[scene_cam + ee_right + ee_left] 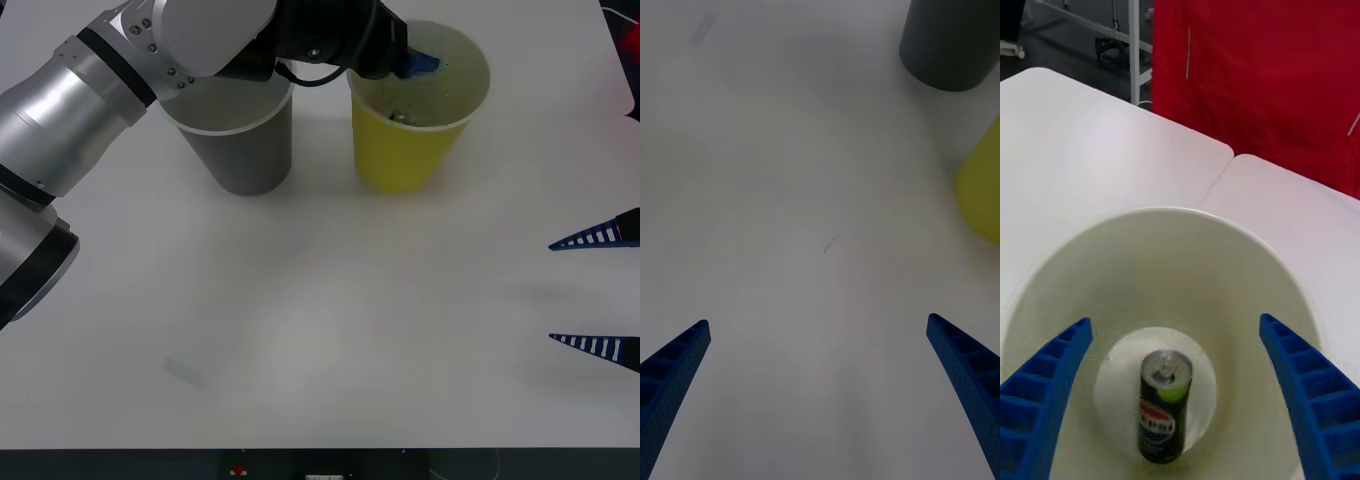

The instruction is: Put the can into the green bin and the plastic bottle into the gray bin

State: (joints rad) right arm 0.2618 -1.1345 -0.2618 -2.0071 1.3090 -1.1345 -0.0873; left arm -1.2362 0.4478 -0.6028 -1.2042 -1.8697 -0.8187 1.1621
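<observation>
The white bench (330, 330) carries 2 cups side by side at its far side. The left arm (90, 90), the biggest thing over it, reaches from the near left across the gray bin (245, 140) to the green bin (415, 120).

The gray bin stands upright just left of the green bin, apart from it by a narrow gap; the arm hides much of its mouth. The green bin stands upright too, its pale rim (1172, 217) facing up.

The left pincer (420, 62) hangs over the green bin's mouth, its 2 blue fingers (1045, 390) spread wide and pinching nothing, 1 on each side of the cup's inside in the left wrist view.

The right pincer (598, 290) sits low at the bench's right edge, well apart from both bins, its fingers (962, 375) spread with bare bench between them.

The can (1163, 405) is dropping into the green bin, its round silver top towards the camera, its dark label showing along its body.
</observation>
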